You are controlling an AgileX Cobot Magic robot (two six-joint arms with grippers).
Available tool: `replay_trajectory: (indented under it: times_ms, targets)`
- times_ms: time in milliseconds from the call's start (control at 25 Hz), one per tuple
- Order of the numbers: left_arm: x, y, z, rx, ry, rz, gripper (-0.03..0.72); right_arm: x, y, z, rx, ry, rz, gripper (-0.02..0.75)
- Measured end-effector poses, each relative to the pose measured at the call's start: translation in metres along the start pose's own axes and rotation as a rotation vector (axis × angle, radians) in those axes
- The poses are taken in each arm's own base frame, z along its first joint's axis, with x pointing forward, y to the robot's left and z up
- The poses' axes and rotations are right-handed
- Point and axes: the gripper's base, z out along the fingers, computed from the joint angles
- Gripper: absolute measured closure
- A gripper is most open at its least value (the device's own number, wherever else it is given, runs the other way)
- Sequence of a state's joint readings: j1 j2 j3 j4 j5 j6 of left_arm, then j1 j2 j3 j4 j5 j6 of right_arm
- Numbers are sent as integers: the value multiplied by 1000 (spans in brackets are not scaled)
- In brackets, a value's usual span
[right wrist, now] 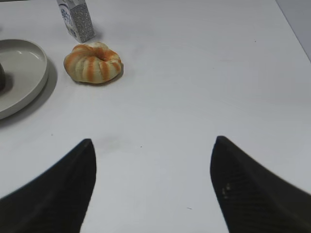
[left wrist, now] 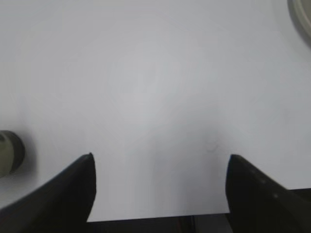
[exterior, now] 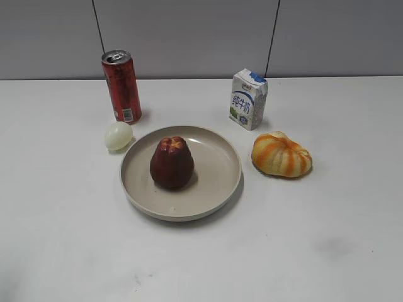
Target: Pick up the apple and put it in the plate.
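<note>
The dark maroon apple (exterior: pixel 171 163) stands upright inside the beige plate (exterior: pixel 217 165), left of its middle. In the right wrist view the plate (right wrist: pixel 24 68) is at the left edge, with a dark sliver of the apple (right wrist: pixel 2 77) at the frame border. A bit of the plate's rim (left wrist: pixel 301 14) shows at the top right of the left wrist view. My left gripper (left wrist: pixel 160 158) is open and empty over bare white table. My right gripper (right wrist: pixel 153 143) is open and empty, well short of the plate. Neither gripper shows in the exterior view.
A red can (exterior: pixel 122 86) stands behind the plate on the left, with a pale egg-shaped thing (exterior: pixel 118 135) beside the rim. A milk carton (exterior: pixel 248 99) and an orange-striped pumpkin-like object (exterior: pixel 281 155) are to the right; both show in the right wrist view (right wrist: pixel 92 62).
</note>
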State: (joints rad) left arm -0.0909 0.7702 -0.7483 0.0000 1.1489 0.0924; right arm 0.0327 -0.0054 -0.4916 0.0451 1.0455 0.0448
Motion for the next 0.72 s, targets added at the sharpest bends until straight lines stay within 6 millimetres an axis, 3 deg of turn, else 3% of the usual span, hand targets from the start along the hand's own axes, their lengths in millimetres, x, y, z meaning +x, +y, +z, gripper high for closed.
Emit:
replay_trajectory:
  times_ms: [160,360,480,720]
  targets:
    - [44,-6,-9,3,-157,-10,81,0,0,0,0,0,0,153]
    - [81,-8,-22,-28,-401,-6,109,0,0,0,0,0,0,153]
    - [95,-9,-22,-44,-466,-2,111,0,0,0,0,0,0,153]
    - [99,-9,-23,-46,-488,-2,113,0,0,0,0,0,0,153]
